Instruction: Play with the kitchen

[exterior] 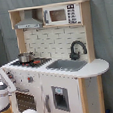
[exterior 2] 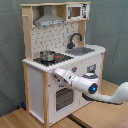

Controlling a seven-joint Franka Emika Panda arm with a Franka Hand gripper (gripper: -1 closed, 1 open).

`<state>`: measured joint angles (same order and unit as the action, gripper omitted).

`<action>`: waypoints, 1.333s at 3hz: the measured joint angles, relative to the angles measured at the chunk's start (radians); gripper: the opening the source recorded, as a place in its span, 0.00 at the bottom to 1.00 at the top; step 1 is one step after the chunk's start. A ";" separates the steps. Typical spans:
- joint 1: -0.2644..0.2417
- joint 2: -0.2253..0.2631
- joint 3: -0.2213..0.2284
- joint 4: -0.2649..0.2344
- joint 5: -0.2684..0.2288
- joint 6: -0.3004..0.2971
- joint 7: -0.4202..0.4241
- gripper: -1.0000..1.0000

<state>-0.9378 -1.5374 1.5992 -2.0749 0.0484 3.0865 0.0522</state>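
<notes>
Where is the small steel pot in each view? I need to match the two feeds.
First exterior view: steel pot on the hob, left of centre, under the hood.
Second exterior view: steel pot on the hob, left of centre.
Shared landmark: black faucet, to the pot's right in both exterior views.

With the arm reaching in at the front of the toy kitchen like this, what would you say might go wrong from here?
1. In the second exterior view the end effector sits right at the counter edge above the oven door; a misjudged push could jam against the panel or shift the whole kitchen.
2. The small steel pot stands loose on the hob near that edge; lifting the arm carelessly might knock it off.
</notes>
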 joint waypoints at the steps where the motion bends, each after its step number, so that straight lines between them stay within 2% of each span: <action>1: 0.000 0.000 0.000 0.000 0.000 0.000 0.000 0.00; 4: 0.000 0.008 -0.011 0.005 -0.014 0.000 -0.324 0.00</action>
<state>-0.9378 -1.5298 1.5879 -2.0701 0.0345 3.0862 -0.2715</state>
